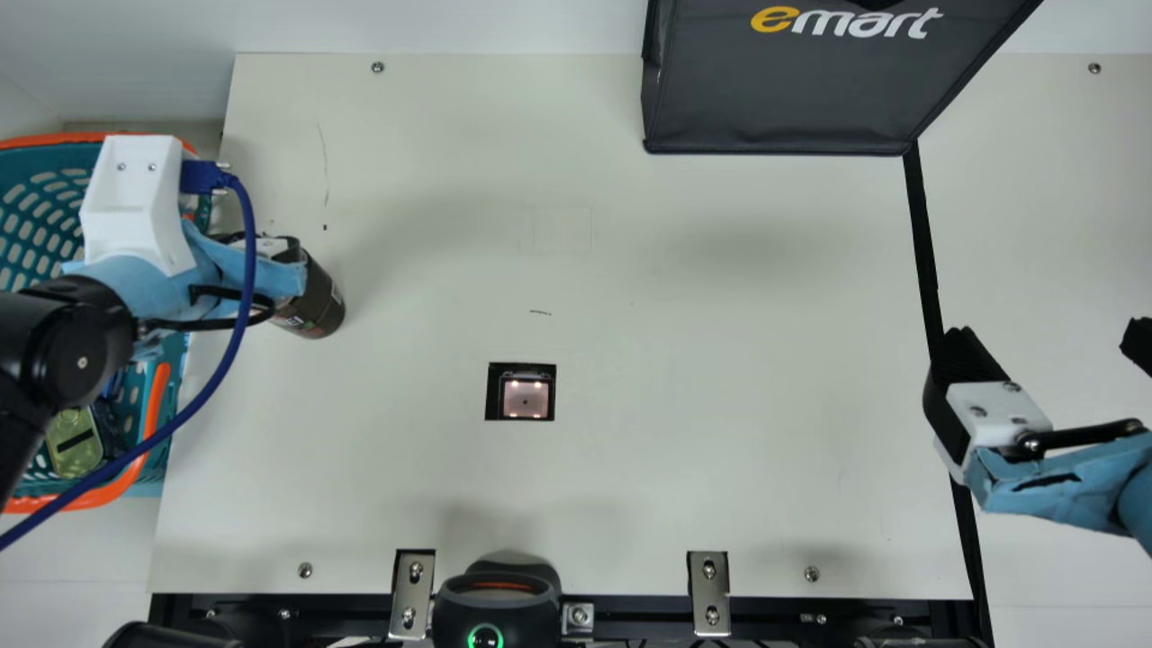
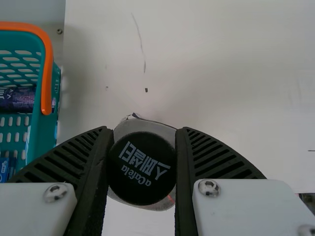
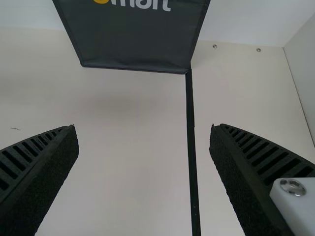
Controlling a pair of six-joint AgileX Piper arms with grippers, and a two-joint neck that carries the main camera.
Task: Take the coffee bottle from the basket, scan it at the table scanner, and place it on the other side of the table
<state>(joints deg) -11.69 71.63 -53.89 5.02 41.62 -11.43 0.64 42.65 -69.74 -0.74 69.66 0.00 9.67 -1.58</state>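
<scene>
In the main view my left gripper (image 1: 270, 270) is at the table's left side, beside the basket (image 1: 153, 423), with the dark coffee bottle (image 1: 315, 301) jutting out from it, tilted. The left wrist view has the left gripper (image 2: 141, 169) shut on the coffee bottle (image 2: 141, 168), a finger on each side of its black cap. The table scanner (image 1: 525, 398) is a small lit square set into the table. Over the right side my right gripper (image 1: 1048, 337) stands open, and in the right wrist view the right gripper (image 3: 143, 142) has nothing between its widely parted fingers.
A black bag (image 1: 783, 99) stands at the table's back right, with a black strip (image 1: 927, 243) running forward from its corner. At the front edge are a black handheld scanner (image 1: 495, 603) and metal brackets (image 1: 709, 589). Other goods lie in the basket.
</scene>
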